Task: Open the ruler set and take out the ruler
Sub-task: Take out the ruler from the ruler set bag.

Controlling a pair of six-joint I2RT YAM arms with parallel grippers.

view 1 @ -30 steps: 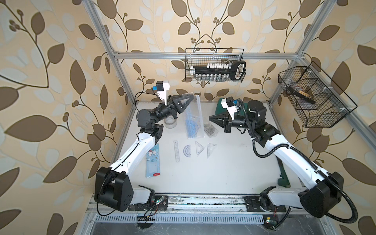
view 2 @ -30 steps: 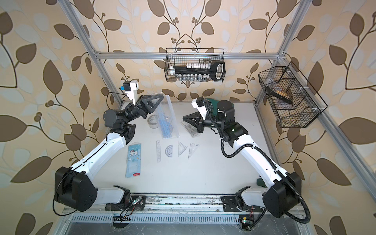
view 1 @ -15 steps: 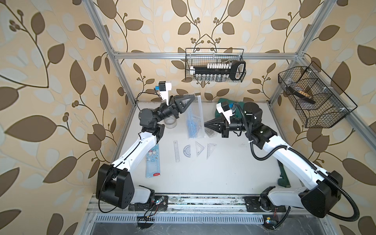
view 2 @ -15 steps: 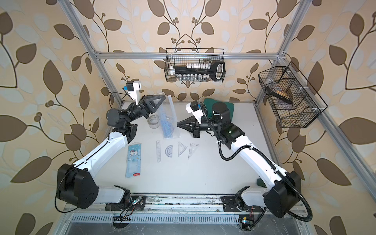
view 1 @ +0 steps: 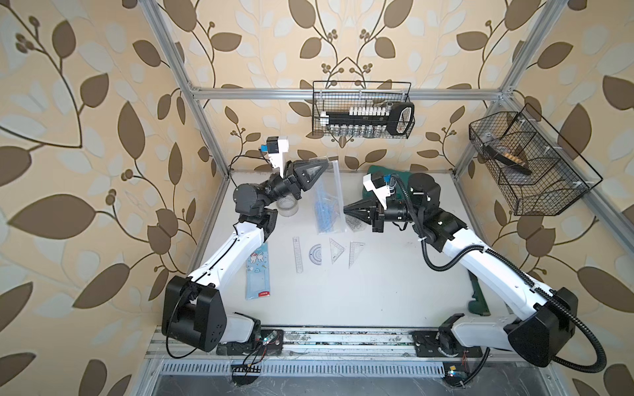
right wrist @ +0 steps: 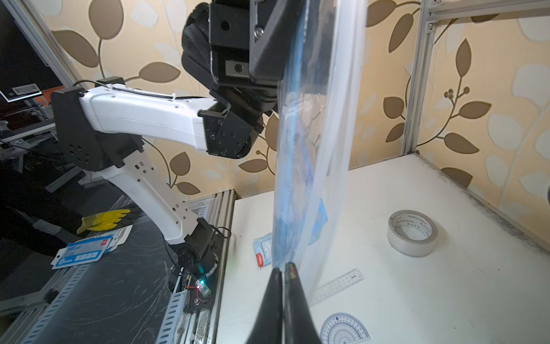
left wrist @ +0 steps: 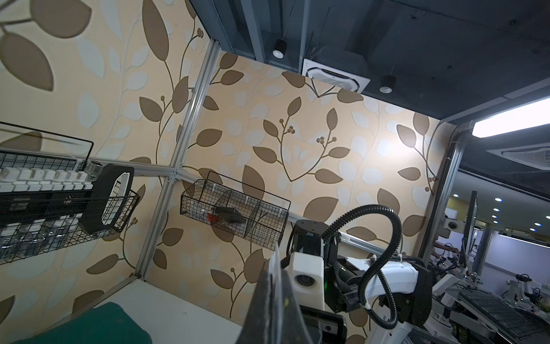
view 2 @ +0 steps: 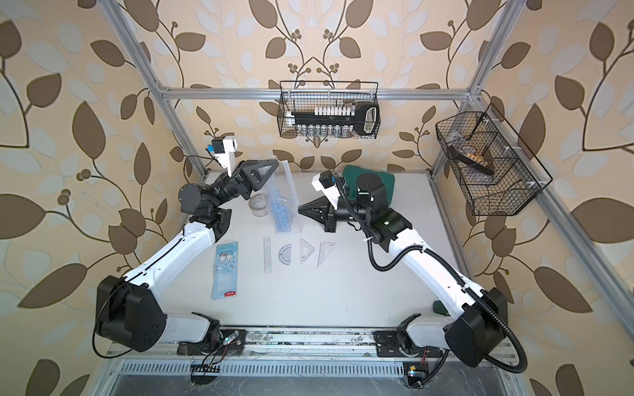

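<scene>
**White counter (view 1: 377, 284) before my arms.** Lying flat in a row near its middle (none touching): a clear straight ruler (view 1: 298, 254), a protractor (view 1: 315, 255), a broad set square (view 1: 335, 250) and a narrow set square (view 1: 356, 253). To my left lies a blue printed pouch (view 1: 258, 272); toward the back, a tape roll (view 1: 288, 210).

From my screen the ruler set pouch (view 1: 328, 202) reads as clear, glossy plastic film, the ruler (view 1: 298, 254) as transparent hard plastic, the table (view 1: 377, 295) as matt white, and the wire basket (view 1: 360, 82) as black coated metal
</scene>
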